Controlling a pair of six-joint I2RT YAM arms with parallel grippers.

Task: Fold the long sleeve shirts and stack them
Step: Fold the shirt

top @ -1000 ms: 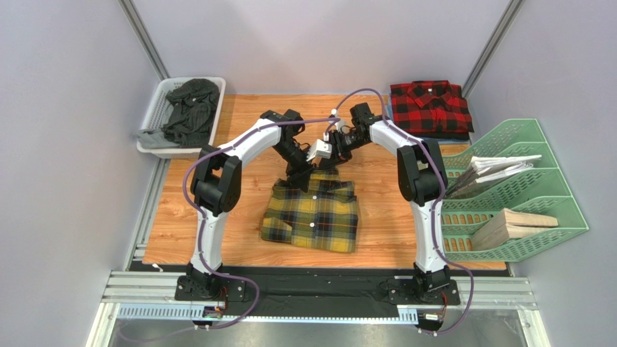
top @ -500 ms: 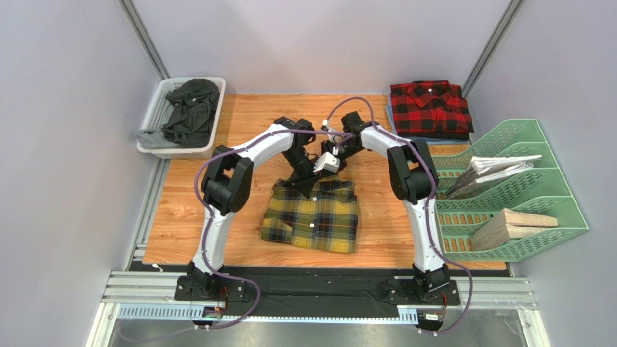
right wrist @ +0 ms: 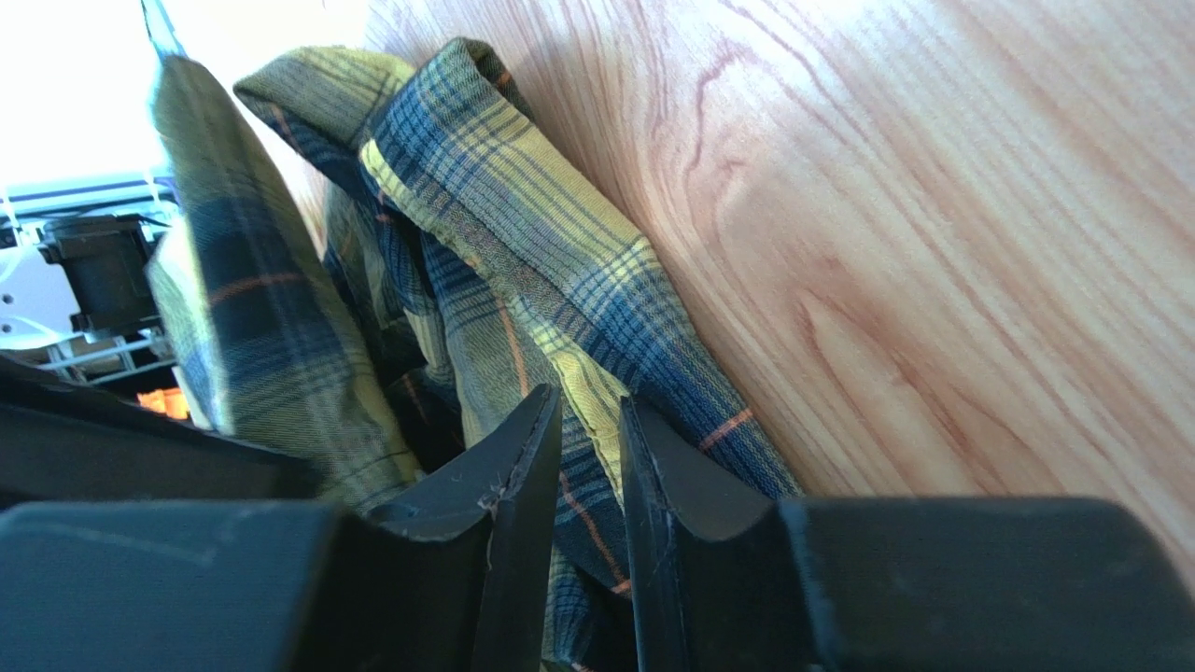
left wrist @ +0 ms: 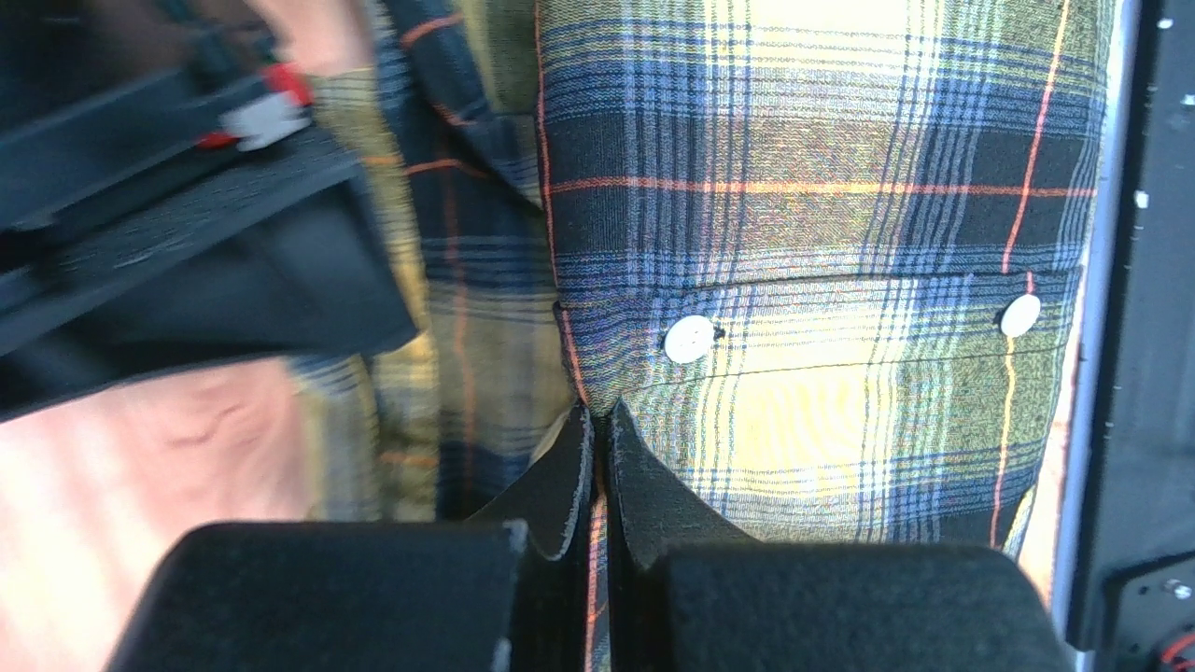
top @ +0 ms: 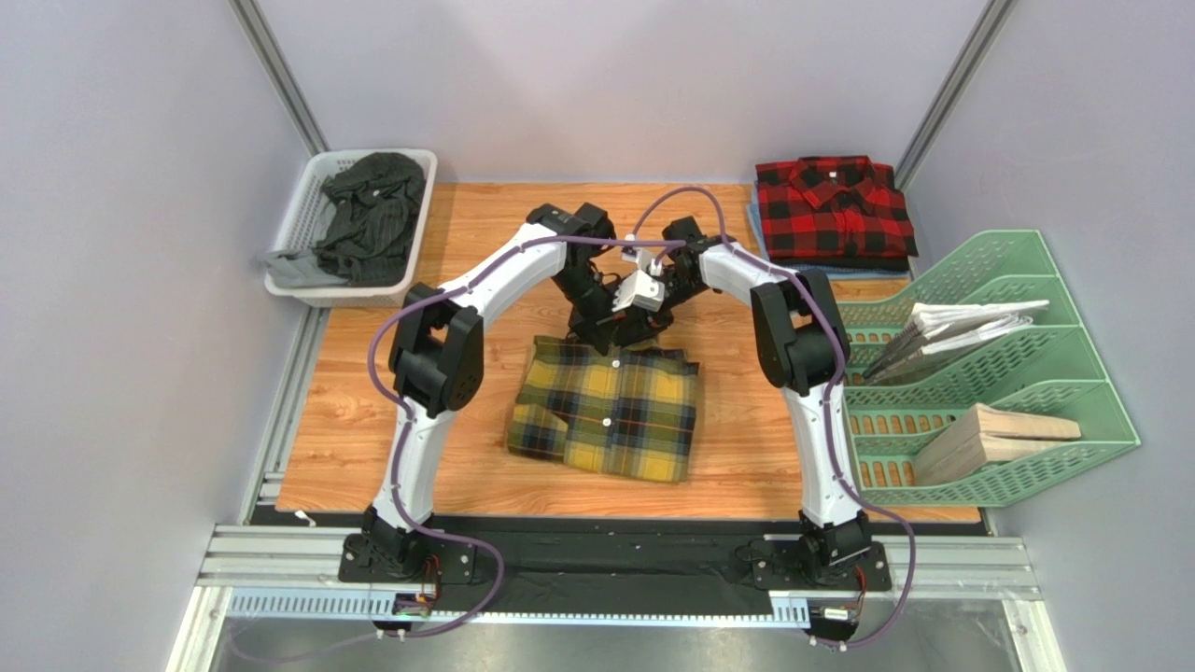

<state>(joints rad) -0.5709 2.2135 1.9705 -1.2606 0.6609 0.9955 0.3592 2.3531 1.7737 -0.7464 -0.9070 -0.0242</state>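
The yellow plaid long sleeve shirt (top: 606, 409) lies folded on the middle of the wooden table (top: 382, 422). Both grippers meet at its far edge. My left gripper (top: 596, 333) is shut on a fold of that shirt; in the left wrist view the jaws (left wrist: 599, 413) pinch the cloth just below a white button (left wrist: 689, 338). My right gripper (top: 641, 325) is shut on a bunched fold of the same shirt (right wrist: 519, 252), with cloth between its fingertips (right wrist: 589, 399). The red plaid shirt (top: 835, 207) lies folded at the far right corner.
A white basket (top: 312, 210) with dark grey clothes stands at the far left. A green file rack (top: 996, 371) holding papers and a wooden block stands along the right edge. Grey walls close in both sides.
My left gripper has closed on the yellow shirt's far edge, and it is still beside the right gripper. The shirt's far edge has bunched up and shifted a little.
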